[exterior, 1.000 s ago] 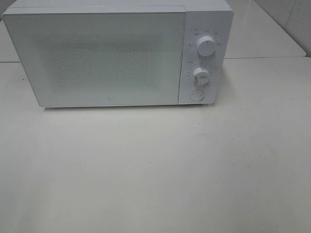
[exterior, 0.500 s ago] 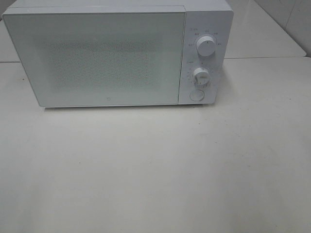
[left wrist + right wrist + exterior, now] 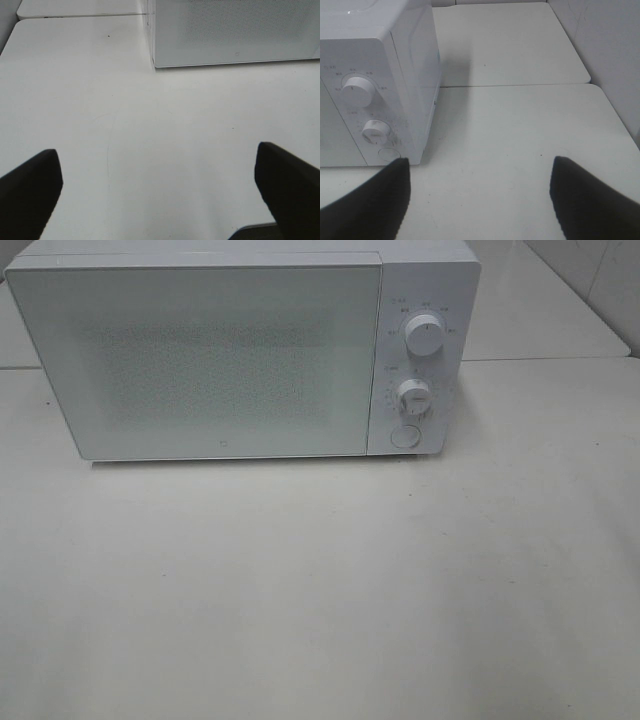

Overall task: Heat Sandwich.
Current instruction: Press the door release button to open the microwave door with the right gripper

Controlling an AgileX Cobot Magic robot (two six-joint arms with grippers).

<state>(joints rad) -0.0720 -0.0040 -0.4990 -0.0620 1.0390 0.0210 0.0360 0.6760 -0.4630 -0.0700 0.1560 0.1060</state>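
A white microwave (image 3: 230,350) stands at the back of the table with its door (image 3: 200,360) shut; it also shows in the left wrist view (image 3: 235,32) and the right wrist view (image 3: 375,85). Two knobs (image 3: 424,336) (image 3: 412,396) and a round button (image 3: 404,435) sit on its right panel. The sandwich and its pink plate are out of view. My left gripper (image 3: 157,192) is open and empty above the bare table. My right gripper (image 3: 480,200) is open and empty, to the right of the microwave's panel. Neither gripper shows in the exterior high view.
The white table (image 3: 320,590) stretches in front of the microwave. A second table (image 3: 505,45) adjoins behind, with a seam between them. A wall (image 3: 610,45) stands at the right.
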